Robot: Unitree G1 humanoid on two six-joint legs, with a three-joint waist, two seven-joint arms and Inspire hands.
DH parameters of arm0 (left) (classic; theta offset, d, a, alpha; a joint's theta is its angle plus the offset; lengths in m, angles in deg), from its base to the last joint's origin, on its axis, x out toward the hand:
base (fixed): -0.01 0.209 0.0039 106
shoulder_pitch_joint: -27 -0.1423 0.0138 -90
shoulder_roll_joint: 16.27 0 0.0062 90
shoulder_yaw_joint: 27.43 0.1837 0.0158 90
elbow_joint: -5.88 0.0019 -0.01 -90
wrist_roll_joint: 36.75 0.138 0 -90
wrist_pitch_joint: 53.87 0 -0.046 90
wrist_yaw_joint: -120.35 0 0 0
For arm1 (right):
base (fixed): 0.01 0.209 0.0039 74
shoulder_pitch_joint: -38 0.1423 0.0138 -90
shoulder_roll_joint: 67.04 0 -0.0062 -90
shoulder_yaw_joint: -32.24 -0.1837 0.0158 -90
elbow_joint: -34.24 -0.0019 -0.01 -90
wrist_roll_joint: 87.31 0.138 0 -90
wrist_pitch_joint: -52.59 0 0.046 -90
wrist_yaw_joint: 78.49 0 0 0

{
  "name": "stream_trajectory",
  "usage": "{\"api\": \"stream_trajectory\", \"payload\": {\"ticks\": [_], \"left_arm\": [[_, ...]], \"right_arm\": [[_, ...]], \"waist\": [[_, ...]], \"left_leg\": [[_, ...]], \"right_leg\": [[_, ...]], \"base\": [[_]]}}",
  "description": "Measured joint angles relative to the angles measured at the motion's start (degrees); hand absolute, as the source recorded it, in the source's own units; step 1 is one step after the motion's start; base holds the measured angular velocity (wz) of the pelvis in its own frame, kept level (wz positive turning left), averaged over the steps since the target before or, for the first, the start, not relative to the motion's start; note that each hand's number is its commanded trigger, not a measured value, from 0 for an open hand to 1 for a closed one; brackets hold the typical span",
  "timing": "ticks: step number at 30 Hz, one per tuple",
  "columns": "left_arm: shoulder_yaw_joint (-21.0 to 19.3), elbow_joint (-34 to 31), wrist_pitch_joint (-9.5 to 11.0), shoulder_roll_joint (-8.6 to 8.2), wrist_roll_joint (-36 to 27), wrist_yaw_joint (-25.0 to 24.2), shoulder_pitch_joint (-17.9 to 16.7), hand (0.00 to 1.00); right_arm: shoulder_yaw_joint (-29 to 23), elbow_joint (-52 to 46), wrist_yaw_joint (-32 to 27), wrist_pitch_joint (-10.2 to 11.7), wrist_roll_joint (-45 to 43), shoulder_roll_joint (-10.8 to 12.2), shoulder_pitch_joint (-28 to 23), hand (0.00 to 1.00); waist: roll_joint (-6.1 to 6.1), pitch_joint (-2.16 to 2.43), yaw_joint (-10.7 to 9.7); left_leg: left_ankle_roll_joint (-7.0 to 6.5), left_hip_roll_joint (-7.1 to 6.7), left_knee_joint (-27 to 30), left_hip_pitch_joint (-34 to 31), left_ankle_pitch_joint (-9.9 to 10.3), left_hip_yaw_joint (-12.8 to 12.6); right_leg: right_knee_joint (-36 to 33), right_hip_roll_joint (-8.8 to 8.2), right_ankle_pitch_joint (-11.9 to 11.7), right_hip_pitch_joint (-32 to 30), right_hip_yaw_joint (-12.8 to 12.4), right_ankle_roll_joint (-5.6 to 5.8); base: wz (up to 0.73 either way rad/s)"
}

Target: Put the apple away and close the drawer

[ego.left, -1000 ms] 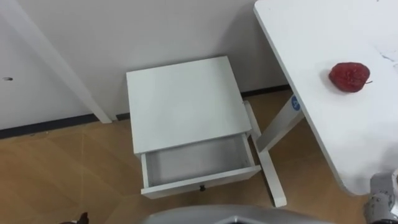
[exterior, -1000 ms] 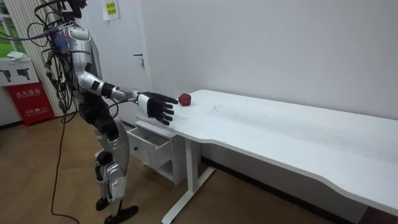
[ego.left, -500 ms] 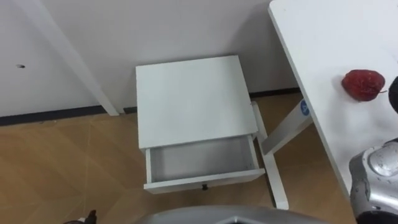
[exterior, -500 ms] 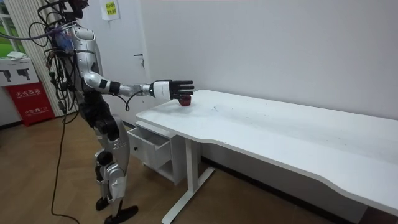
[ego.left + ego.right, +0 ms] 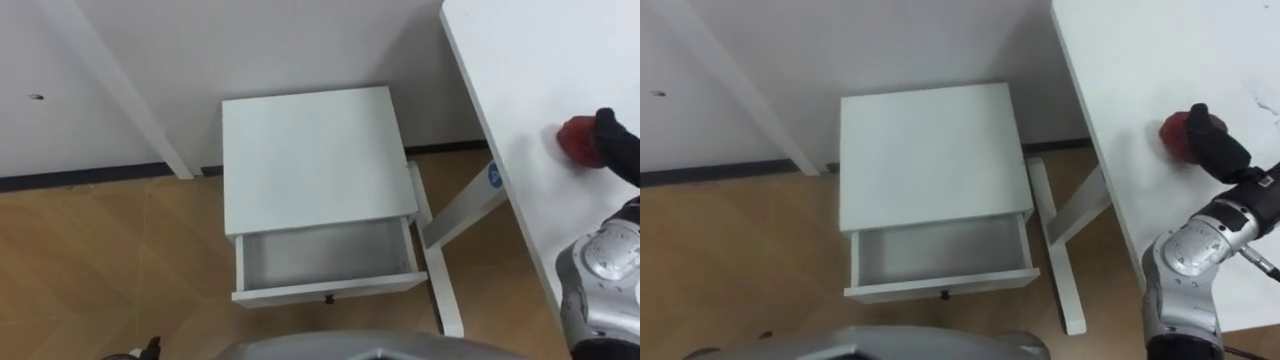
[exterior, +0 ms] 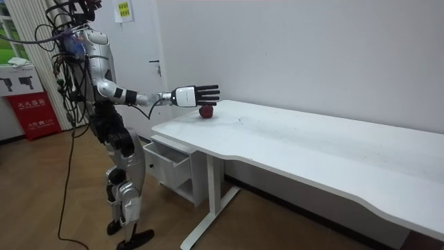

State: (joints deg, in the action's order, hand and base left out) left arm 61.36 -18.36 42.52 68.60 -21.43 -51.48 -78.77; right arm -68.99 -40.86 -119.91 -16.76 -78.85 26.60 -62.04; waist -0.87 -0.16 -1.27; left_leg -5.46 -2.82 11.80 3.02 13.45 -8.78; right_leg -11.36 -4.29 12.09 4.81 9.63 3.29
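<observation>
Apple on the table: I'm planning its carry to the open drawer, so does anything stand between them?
Nothing visible does. The apple lies near the edge of the table under the open right hand; the drawer stands pulled out and empty, lower and to the left. The table's leg is beside the drawer, not over it.

No print can be read with certainty. A round blue sticker (image 5: 494, 175) sits on the table leg (image 5: 452, 208) at three o'clock. In the room view, a small wall sign (image 6: 123, 10) hangs at eleven o'clock, and a red cabinet (image 6: 32, 114) at nine o'clock bears white characters.
</observation>
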Motion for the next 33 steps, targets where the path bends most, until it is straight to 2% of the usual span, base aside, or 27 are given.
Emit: {"api": "stream_trajectory", "payload": {"ticks": [7, 11, 13, 16, 20, 26, 33], "left_arm": [[-0.1, -1.0, -0.9, -0.01, 0.5, 0.0, 0.0, 0.0], [-0.9, -1.6, -1.4, -0.01, 0.6, 0.0, -0.1, 0.0], [-1.2, -1.7, -1.4, 0.0, 0.6, 0.0, -0.1, 0.0], [-1.3, -1.7, -1.5, 0.04, 0.6, 0.0, 0.0, 0.0], [-1.3, -1.7, -1.7, 0.09, 0.6, -0.5, 0.0, 0.0], [-1.3, -1.7, -2.3, 0.97, 1.1, -1.5, -0.3, 0.0], [-1.3, -1.6, -2.8, 1.31, 1.3, -2.0, -0.5, 0.0]], "right_arm": [[0.1, 0.2, 3.5, -1.6, 0.0, -0.6, 0.1, 0.0], [0.0, 2.7, 5.7, -2.3, 0.0, -1.9, 1.2, 0.0], [0.0, 3.1, 6.6, -3.3, 0.0, -2.8, 1.2, 0.0], [0.0, 3.2, 8.4, -4.5, 0.0, -3.8, 1.3, 0.0], [0.0, 4.4, 10.6, -5.5, 0.0, -3.9, 3.1, 0.0], [0.0, 10.1, 15.0, -6.5, 0.0, -4.1, 4.9, 0.0], [0.0, 15.7, 20.0, -8.2, 0.3, -4.6, 6.9, 0.0]], "waist": [[0.19, 0.0, 0.0], [-0.06, -0.02, 0.0], [-0.09, -0.03, 0.0], [-0.4, -0.11, 0.2], [-1.13, -0.29, 0.1], [-2.42, 0.04, 0.1], [-2.5, -0.02, 0.1]], "left_leg": [[0.12, 0.05, -0.1, -0.4, -0.1, 0.0], [0.15, 0.06, -0.1, -0.2, -0.1, 0.0], [0.15, 0.06, -0.1, -0.2, -0.1, 0.0], [0.15, 0.07, -0.1, -0.2, -0.1, 0.0], [0.16, 0.08, 0.0, -0.2, -0.1, 0.0], [0.15, 0.07, 0.0, -0.5, -0.1, 0.1], [0.15, 0.07, 0.1, -0.4, -0.1, 0.1]], "right_leg": [[0.6, 0.12, -0.2, -0.1, 0.0, -0.32], [0.6, 0.15, -0.2, 0.0, -0.1, -0.37], [0.6, 0.15, -0.2, 0.0, -0.1, -0.37], [0.5, 0.14, -0.2, 0.0, -0.1, -0.37], [0.6, 0.15, -0.2, 0.1, -0.1, -0.37], [0.5, 0.14, -0.2, 0.2, -0.1, -0.37], [0.5, 0.13, -0.2, 0.3, -0.1, -0.37]], "base": [[0.0], [0.0], [0.0], [0.0], [0.0], [0.0], [0.0]]}}
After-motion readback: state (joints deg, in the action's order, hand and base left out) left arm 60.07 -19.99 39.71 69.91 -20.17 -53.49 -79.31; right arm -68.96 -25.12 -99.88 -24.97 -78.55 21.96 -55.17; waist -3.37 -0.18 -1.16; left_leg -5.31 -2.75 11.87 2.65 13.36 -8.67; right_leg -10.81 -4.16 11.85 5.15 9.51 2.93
